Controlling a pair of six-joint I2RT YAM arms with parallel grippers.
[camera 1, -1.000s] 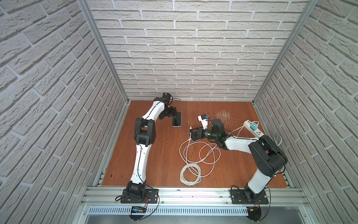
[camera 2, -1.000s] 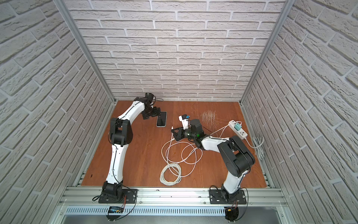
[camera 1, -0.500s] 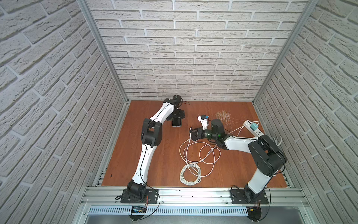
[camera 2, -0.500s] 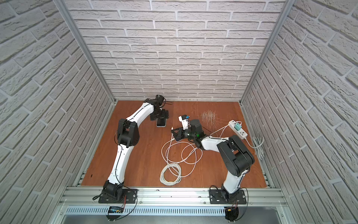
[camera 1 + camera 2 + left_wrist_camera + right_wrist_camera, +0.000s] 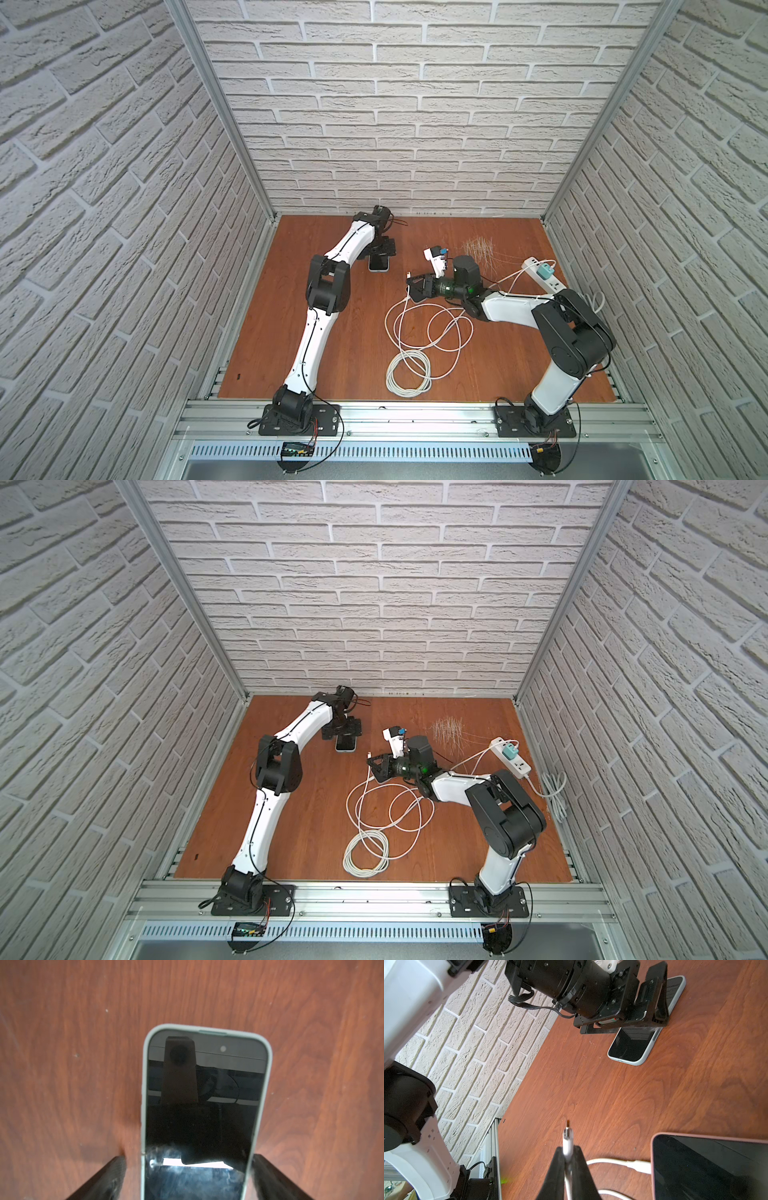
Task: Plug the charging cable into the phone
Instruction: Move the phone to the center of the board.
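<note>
Phone (image 5: 379,264) lies flat, screen up and dark, on the worktop (image 5: 332,353) near the back wall. Left gripper (image 5: 188,1162) is low over its far end, jaws wide, one finger each side of the pale case; no grip visible.

Right gripper (image 5: 568,1153): jaws closed on the white charging cable (image 5: 419,328) just behind its plug (image 5: 568,1136). The plug tip sticks out past the fingertips, points toward the phone, and is well apart from it.

The rest of the cable lies in loose loops on the worktop, with a tighter coil near the front edge.
</note>
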